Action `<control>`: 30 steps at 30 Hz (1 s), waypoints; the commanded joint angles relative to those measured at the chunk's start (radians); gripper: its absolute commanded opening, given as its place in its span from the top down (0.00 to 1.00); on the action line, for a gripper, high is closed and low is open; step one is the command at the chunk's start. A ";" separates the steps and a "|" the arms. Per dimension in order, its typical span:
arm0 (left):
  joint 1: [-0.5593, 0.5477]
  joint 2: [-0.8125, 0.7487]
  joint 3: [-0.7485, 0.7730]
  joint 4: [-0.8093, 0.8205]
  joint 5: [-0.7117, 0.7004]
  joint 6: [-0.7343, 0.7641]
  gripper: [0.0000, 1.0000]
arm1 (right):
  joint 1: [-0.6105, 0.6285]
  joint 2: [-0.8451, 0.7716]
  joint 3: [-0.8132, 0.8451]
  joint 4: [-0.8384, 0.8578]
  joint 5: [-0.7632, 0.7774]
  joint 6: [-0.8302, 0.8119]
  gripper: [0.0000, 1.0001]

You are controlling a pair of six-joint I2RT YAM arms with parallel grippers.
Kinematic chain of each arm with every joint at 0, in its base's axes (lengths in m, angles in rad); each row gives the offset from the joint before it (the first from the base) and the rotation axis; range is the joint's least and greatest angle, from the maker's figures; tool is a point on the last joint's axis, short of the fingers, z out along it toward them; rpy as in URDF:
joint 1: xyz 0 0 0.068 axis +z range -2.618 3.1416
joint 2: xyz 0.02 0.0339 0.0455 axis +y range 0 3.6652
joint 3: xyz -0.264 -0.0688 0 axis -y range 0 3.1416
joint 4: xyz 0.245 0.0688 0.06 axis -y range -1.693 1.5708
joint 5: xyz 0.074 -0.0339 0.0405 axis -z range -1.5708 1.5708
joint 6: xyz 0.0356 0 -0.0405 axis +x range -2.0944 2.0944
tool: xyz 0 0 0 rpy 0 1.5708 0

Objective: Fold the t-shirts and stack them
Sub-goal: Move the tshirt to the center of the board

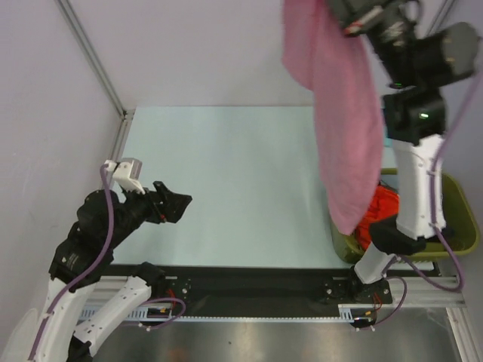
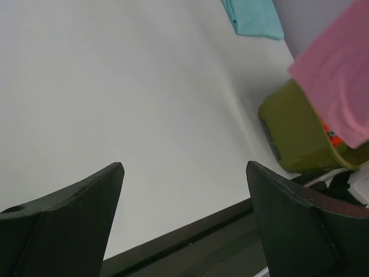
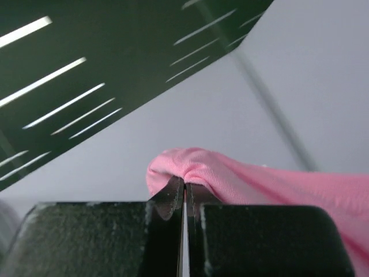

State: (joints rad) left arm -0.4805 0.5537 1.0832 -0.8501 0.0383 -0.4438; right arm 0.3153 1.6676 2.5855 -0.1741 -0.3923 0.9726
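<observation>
My right gripper is raised high at the top right and shut on the pink t-shirt, which hangs down from it over the basket. In the right wrist view the fingertips pinch a bunched fold of the pink t-shirt. An orange-red t-shirt lies in the olive-green basket. My left gripper is open and empty, raised over the table's left side. In the left wrist view the pink t-shirt hangs at right and a teal t-shirt lies on the far table.
The olive-green basket stands at the table's right front edge. A metal frame post runs along the back left. A black rail borders the near edge between the arm bases.
</observation>
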 commanded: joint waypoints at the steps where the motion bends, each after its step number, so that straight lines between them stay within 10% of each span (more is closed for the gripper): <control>1: -0.006 -0.054 0.038 -0.024 -0.063 -0.084 0.06 | 0.375 0.062 0.099 0.339 0.065 0.080 1.00; 8: -0.006 -0.126 0.082 -0.101 -0.147 -0.111 0.07 | 0.513 0.049 -0.057 0.205 0.138 -0.113 1.00; 15: -0.006 -0.179 0.144 -0.202 -0.233 -0.128 0.08 | 0.475 -0.296 -0.718 -0.061 0.351 -0.187 1.00; 16: -0.006 -0.185 0.144 -0.204 -0.235 -0.133 0.08 | 0.466 -0.324 -0.785 -0.109 0.348 -0.192 0.95; 17: -0.007 -0.187 0.133 -0.204 -0.227 -0.133 0.08 | 0.459 -0.371 -0.891 -0.164 0.342 -0.215 0.50; 18: -0.007 -0.184 0.126 -0.205 -0.224 -0.137 0.08 | 0.455 -0.387 -0.953 -0.285 0.336 -0.227 0.29; 20: -0.007 -0.152 0.092 -0.202 -0.210 -0.141 0.08 | 0.449 -0.417 -1.104 -0.405 0.331 -0.267 0.05; 27: -0.006 0.075 -0.002 -0.178 -0.152 -0.125 0.14 | 0.487 -0.417 -1.350 -0.731 0.382 -0.399 0.08; 30: -0.007 0.191 -0.074 -0.132 -0.080 -0.111 0.17 | 0.521 -0.387 -1.413 -0.673 0.255 -0.408 0.25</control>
State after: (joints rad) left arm -0.4824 0.6449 1.0698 -1.0069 -0.1192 -0.5678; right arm 0.8021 1.2869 1.1885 -0.8253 -0.0536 0.6216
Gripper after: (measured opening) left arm 0.836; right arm 0.804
